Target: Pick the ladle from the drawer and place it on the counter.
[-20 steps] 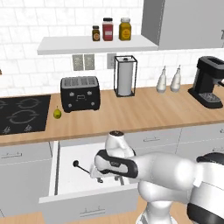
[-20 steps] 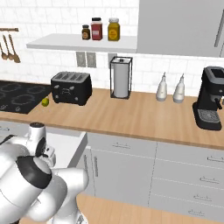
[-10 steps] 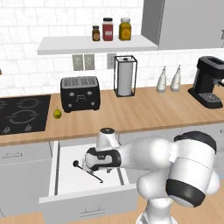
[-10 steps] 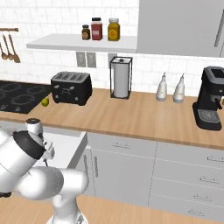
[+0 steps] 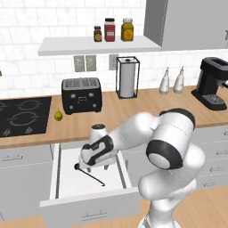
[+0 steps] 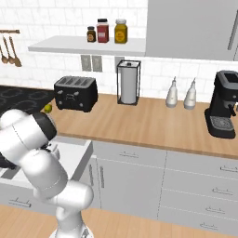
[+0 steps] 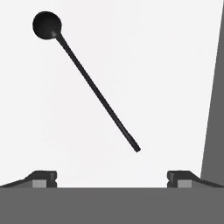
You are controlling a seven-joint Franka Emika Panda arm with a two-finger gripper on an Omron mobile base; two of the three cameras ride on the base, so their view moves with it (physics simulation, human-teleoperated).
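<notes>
1. Gripper (image 7: 112, 177): over the open drawer, pointing down into it. Jaws spread wide, nothing between them.
2. Ladle (image 7: 89, 83): flat on the white drawer floor, ahead of the jaws and apart from both fingertips. In the hand view the handle end comes nearest, lying between the two tips but short of them; the round bowl is the far end, off toward the left tip's side. Also seen beneath the hand in the left base view (image 5: 89, 173).
3. Drawer (image 5: 67, 185): pulled out, white inside, with its wall close beside one fingertip in the hand view.
4. Counter (image 5: 133, 111): wood-grain top above and behind the drawer, carrying a toaster (image 5: 81, 95) and a paper-towel holder (image 5: 127, 78); bare stretches free for the ladle.
5. Progress, as judged: drawer open and approach under way. Grasp, lift and placing on the counter are all not yet done.
</notes>
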